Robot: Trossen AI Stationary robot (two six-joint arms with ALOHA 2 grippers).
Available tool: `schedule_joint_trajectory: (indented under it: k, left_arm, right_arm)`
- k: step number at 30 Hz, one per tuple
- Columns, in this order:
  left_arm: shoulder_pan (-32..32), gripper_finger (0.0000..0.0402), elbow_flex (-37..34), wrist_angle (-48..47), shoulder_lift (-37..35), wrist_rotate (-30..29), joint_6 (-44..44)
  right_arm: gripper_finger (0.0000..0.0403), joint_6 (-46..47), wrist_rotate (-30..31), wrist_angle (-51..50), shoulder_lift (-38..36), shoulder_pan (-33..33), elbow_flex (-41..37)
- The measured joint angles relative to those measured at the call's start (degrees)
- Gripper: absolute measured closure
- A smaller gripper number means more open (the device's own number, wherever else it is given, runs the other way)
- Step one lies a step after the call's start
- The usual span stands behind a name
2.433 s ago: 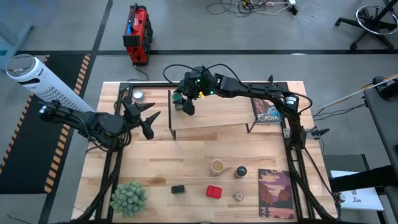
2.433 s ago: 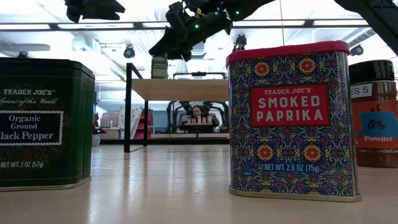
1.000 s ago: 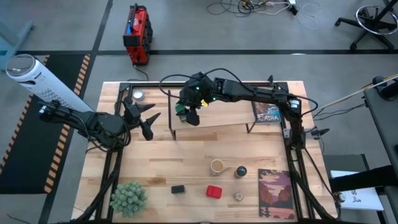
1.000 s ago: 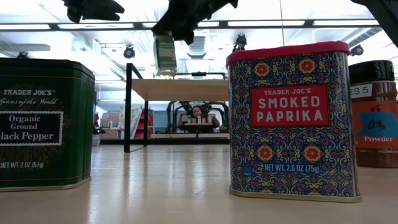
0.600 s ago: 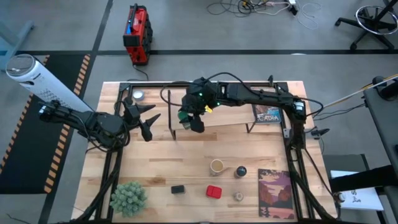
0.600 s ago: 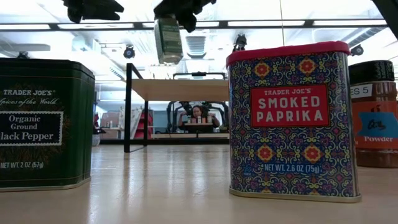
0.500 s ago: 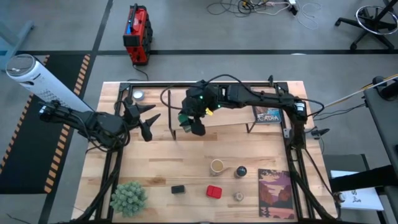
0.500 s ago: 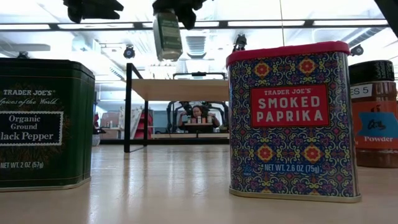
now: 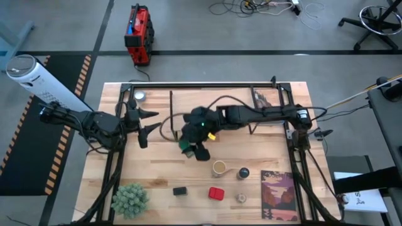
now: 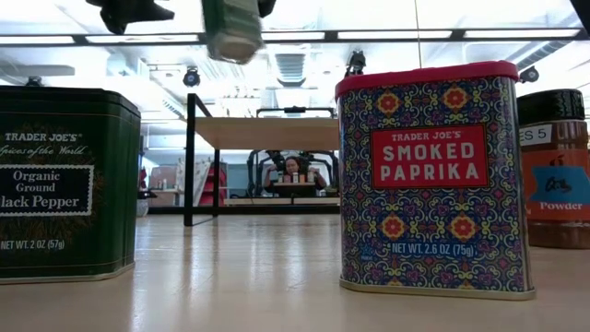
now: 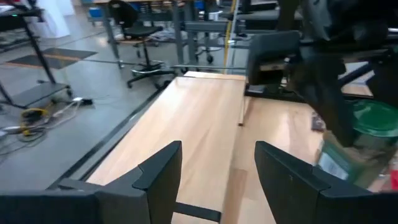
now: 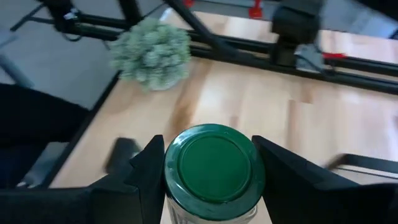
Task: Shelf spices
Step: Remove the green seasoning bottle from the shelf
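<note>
Wood surface [image 9: 157, 169] seen from above w/ both arms over it, and the shelf [image 9: 239, 107] sits along the far edge, partly hidden under the right arm. The low view doesn't show that layout at all, but it reads the labels: dark black pepper tin [image 10: 64, 180] and red paprika tin [image 10: 429, 180] up close, brown jar [image 10: 555, 166] at the edge, a person way back in the room. Plant ball [image 9: 130, 199] sits at the near left corner; the right wrist cam sees it too.

Right gripper [image 9: 193, 143] is clenched on the green-lidded jar [image 12: 213, 168]. The wrist cam shows the lid right between the two fingers [image 12: 149, 168], one either side, touching. Jar's up in the air, in front of the shelf, above bare wood, tilted in the low view [image 10: 232, 28].

Vs. 2.4 s ago: jar was over at the shelf's left end, now pulled away toward the middle of the surface & higher up. Left gripper [image 9: 143, 122] waits left of it, fingers released.
</note>
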Motion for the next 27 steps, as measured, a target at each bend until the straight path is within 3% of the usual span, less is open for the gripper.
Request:
schedule_joint_trajectory:
  k: [12,27]
  left_arm:
    - [0.0,0.0209,0.0,-0.1,-0.8,3.6,-0.5]
    - [0.0,0.0209,0.0,0.1,-0.8,4.1,-0.5]
  right_arm:
    - [0.0216,2.7,2.0,12.9,0.1,3.4,-7.8]
    - [0.0216,9.4,5.9,40.7,0.1,3.9,-23.7]
